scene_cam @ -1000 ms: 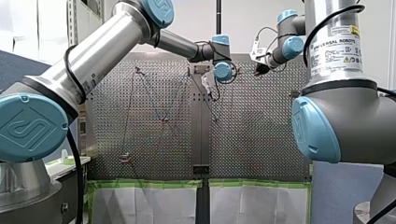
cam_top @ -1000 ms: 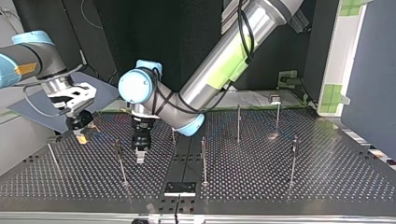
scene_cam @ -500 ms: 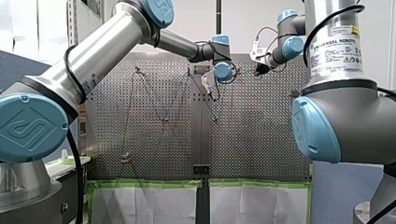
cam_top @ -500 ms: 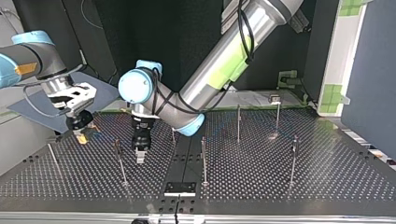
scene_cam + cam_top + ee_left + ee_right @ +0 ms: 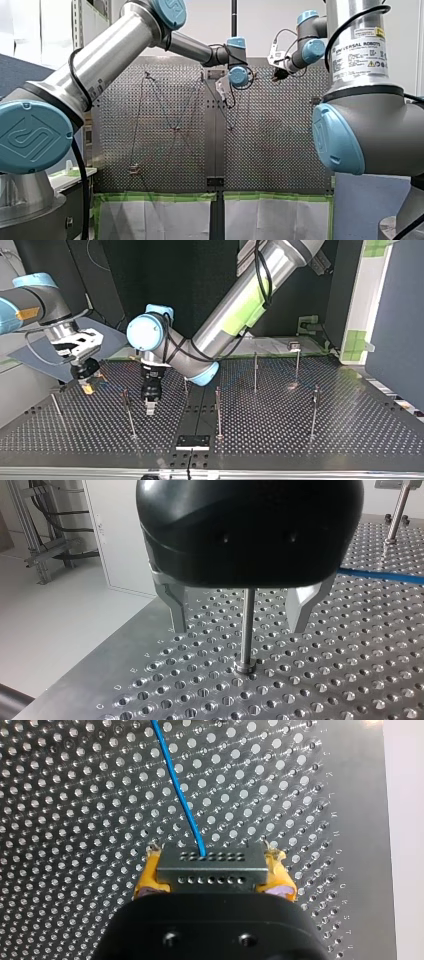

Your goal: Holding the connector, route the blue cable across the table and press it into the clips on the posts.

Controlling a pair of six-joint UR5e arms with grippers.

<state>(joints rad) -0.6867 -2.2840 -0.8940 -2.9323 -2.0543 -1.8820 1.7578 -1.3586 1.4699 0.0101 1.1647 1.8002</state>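
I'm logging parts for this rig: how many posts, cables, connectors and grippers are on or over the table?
Posts: 7, as counted in the top view
Blue cable: 1
Connector: 1
Grippers: 2, my left gripper and my right gripper
Total: 11

Perforated metal bench (image 5: pixel 350 430) studded with upright posts (image 5: pixel 218 412).
A blue cable (image 5: pixel 385 576) is seen over it, a dark plate (image 5: pixel 192 441) at its edge.
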